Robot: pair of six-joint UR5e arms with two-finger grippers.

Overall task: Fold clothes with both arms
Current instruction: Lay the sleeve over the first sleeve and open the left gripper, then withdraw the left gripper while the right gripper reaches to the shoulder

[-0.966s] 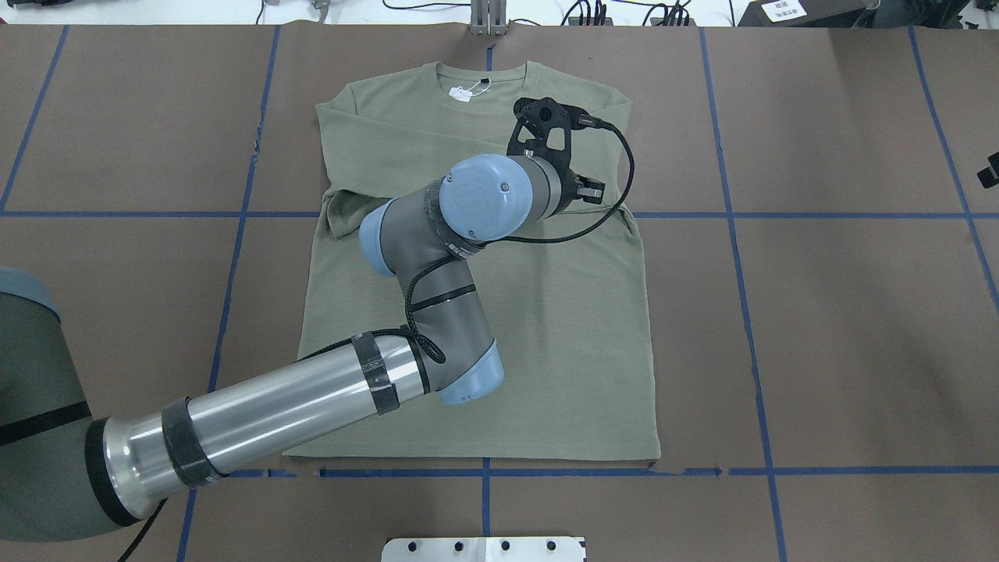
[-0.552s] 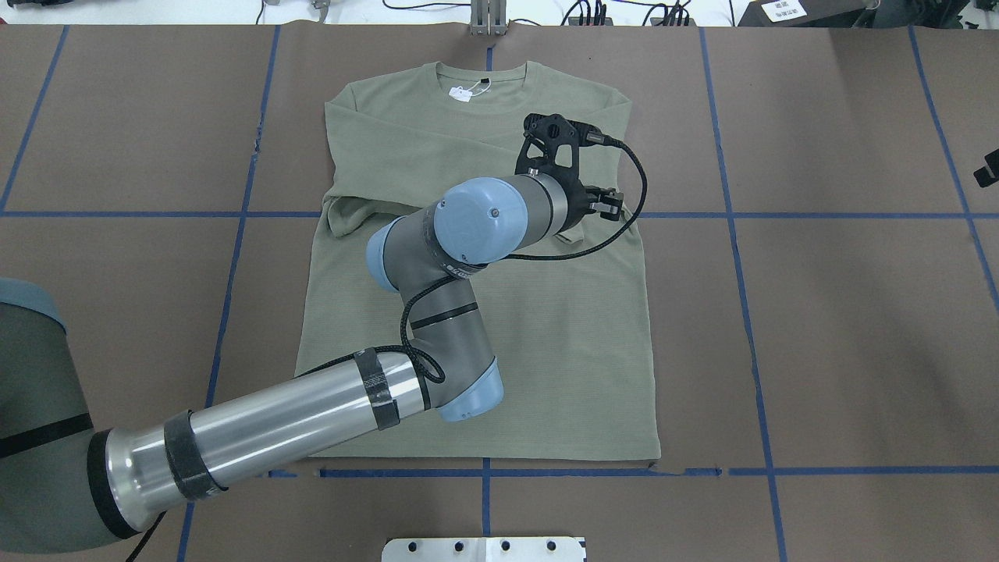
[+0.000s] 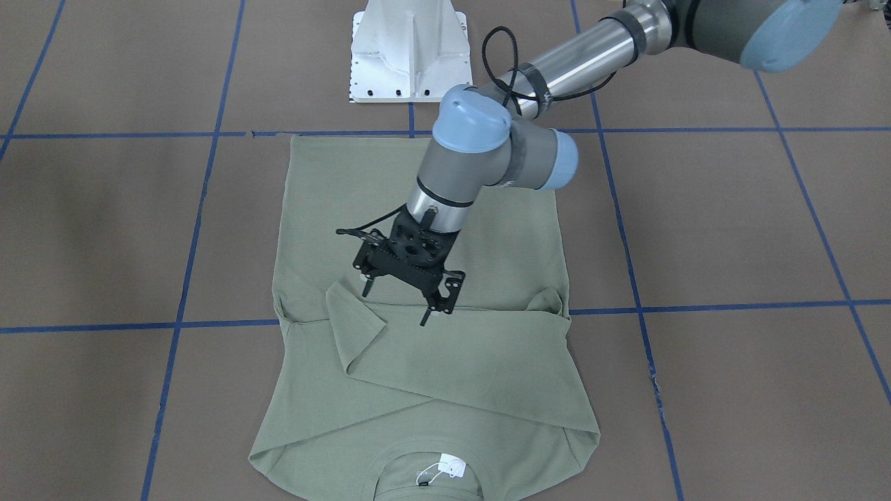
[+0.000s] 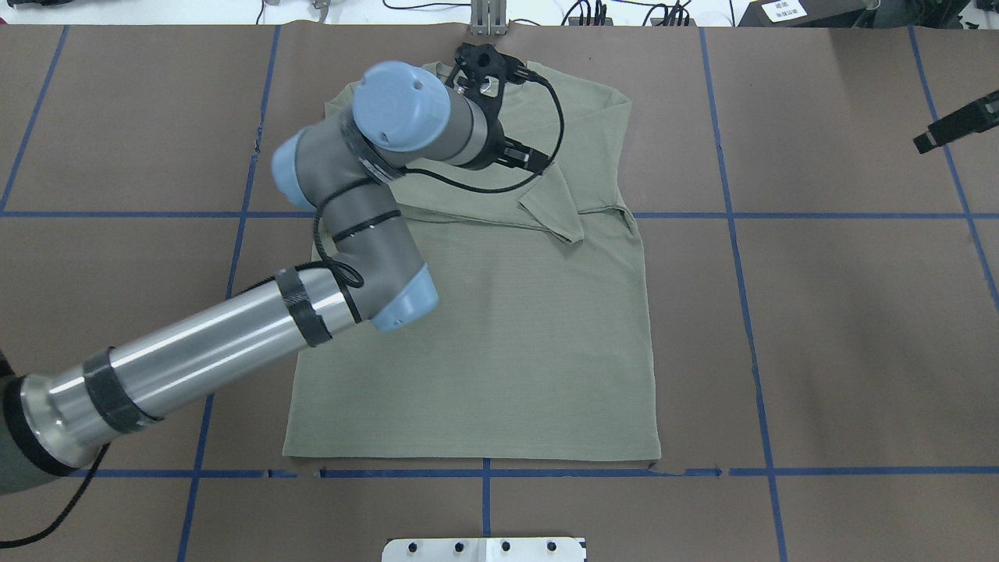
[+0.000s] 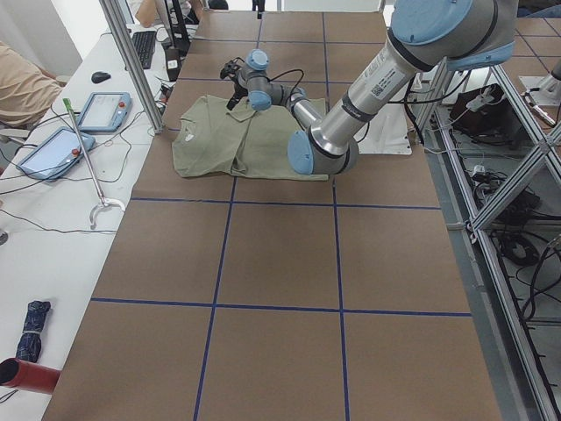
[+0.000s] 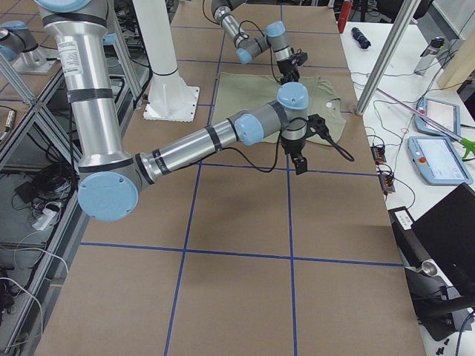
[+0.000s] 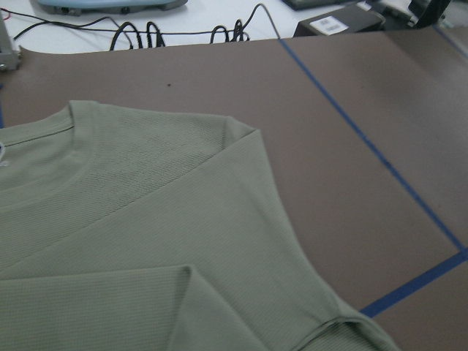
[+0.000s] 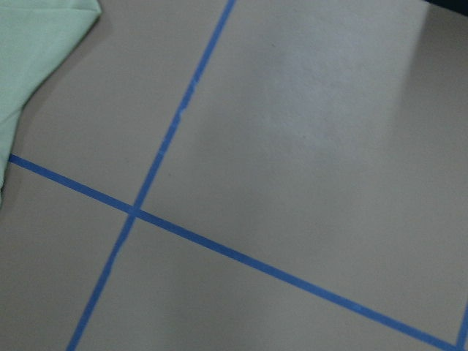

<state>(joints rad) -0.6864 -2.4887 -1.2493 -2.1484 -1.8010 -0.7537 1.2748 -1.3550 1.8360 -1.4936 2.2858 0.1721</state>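
The sage-green shirt (image 4: 499, 336) lies flat on the brown table, collar at the far edge, with one sleeve folded across the chest. That sleeve's cuff (image 4: 556, 209) rests loose near the shirt's right side. My left gripper (image 3: 395, 304) hovers just above the folded sleeve, open with nothing between its fingers; from overhead my left gripper (image 4: 524, 158) sits beside the collar, which the wrist hides. The white tag (image 3: 449, 467) shows inside the collar. My right gripper (image 4: 954, 123) pokes in at the far right edge, well off the shirt; whether it is open or shut is unclear.
The white pedestal base (image 3: 409, 52) stands behind the shirt's hem. Blue tape lines (image 4: 734, 215) grid the brown cover. Cables and plugs (image 4: 624, 12) line the far edge. A side bench holds tablets (image 5: 105, 110), and a metal post (image 6: 386, 59) rises by the table.
My left gripper has left the shirt's right side and moved back up toward the collar. The sleeve cuff now lies uncovered on the chest. The right gripper shows further in at the right edge.
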